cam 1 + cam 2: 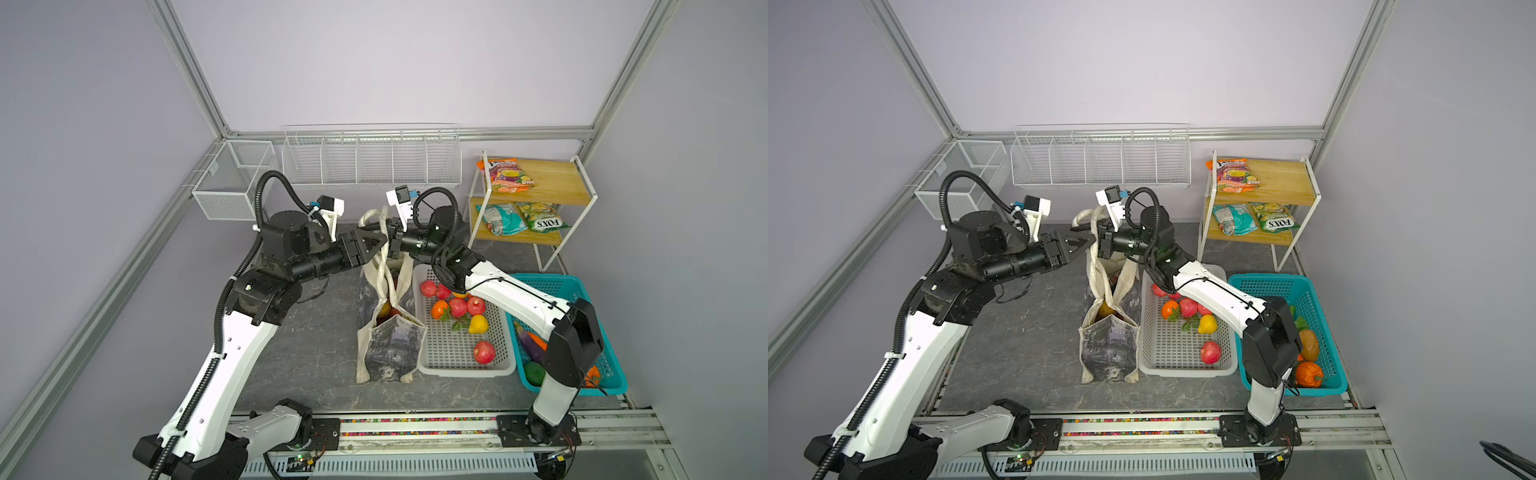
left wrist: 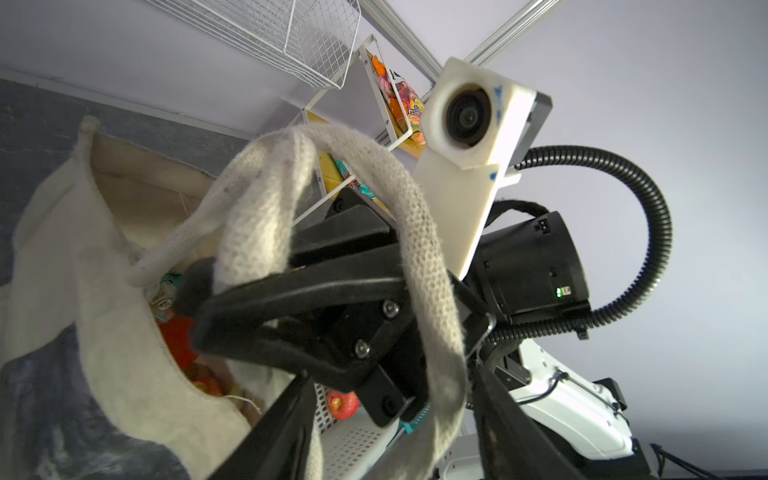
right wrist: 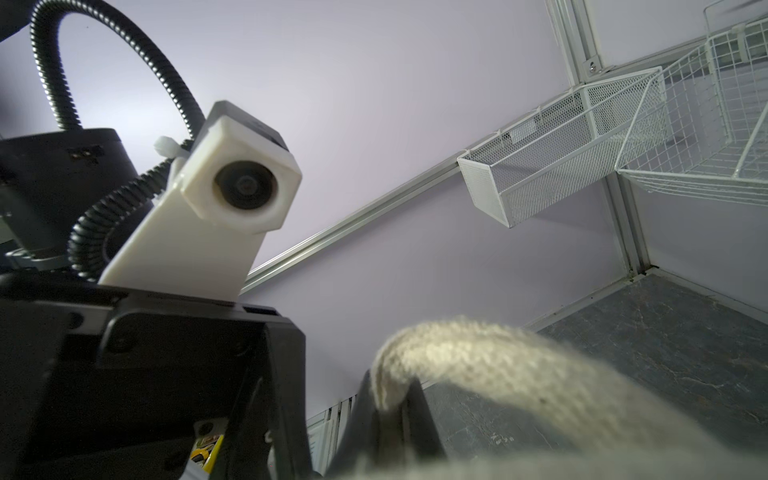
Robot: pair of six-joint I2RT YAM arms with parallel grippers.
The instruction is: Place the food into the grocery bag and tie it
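The grocery bag point(image 1: 390, 347) point(image 1: 1108, 347) stands upright mid-table, its cream straps point(image 1: 384, 257) pulled up between both arms. Inside it lie food pieces: a teal packet point(image 2: 166, 286), a red piece point(image 2: 178, 340) and an orange-yellow fruit point(image 1: 384, 309). My right gripper point(image 1: 362, 227) point(image 1: 1075, 227) point(image 3: 392, 399) is shut on one strap handle point(image 3: 498, 365) at its fingertips. My left gripper point(image 1: 385, 237) point(image 1: 1094, 239) point(image 2: 392, 415) meets it from the left, jaws open, and a strap point(image 2: 415, 232) hangs loosely between its fingers.
A white perforated basket point(image 1: 457, 368) right of the bag holds red fruit point(image 1: 484, 352), an orange point(image 1: 439, 309) and a yellow fruit point(image 1: 478, 324). Further right is a teal basket point(image 1: 611, 374) of vegetables. A wooden shelf point(image 1: 552, 183) with snack packets stands at the back right. Wire baskets point(image 1: 370, 160) hang on the wall.
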